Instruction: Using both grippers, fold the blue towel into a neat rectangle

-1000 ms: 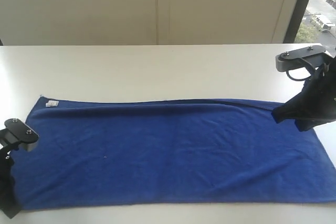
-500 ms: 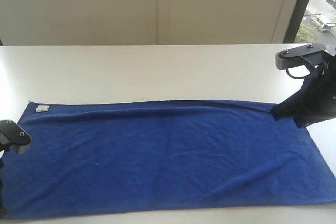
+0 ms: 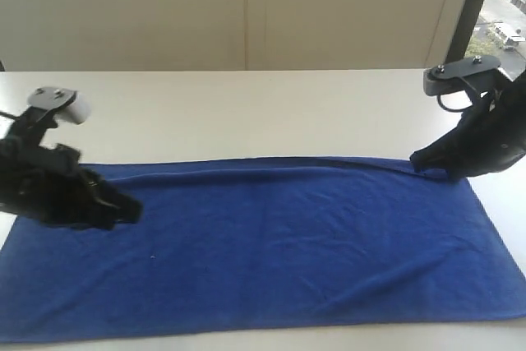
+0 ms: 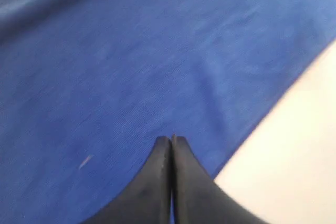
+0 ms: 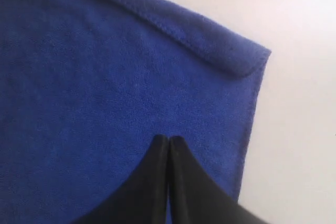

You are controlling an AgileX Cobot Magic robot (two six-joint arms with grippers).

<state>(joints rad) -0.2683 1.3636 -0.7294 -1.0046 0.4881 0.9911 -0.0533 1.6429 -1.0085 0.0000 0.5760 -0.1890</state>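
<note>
**Table** (image 3: pixel 246 113): pale cream top, smooth and matte, wide enough to fill the exterior view from side to side. The far half is bare surface.

**Blue towel** (image 3: pixel 288 236): the one item lying directly on the table. Deep royal-blue plush, spread out flat as a long rectangle, its long sides parallel to the table's near edge. The near long side lies close to that edge. A raised fold line runs along the far long side. Shallow creases cross the right half. The hems are stitched.

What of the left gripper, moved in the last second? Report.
Yes. The left gripper swung up and rightward from the picture's lower-left corner, closer to the wall seam.
</note>
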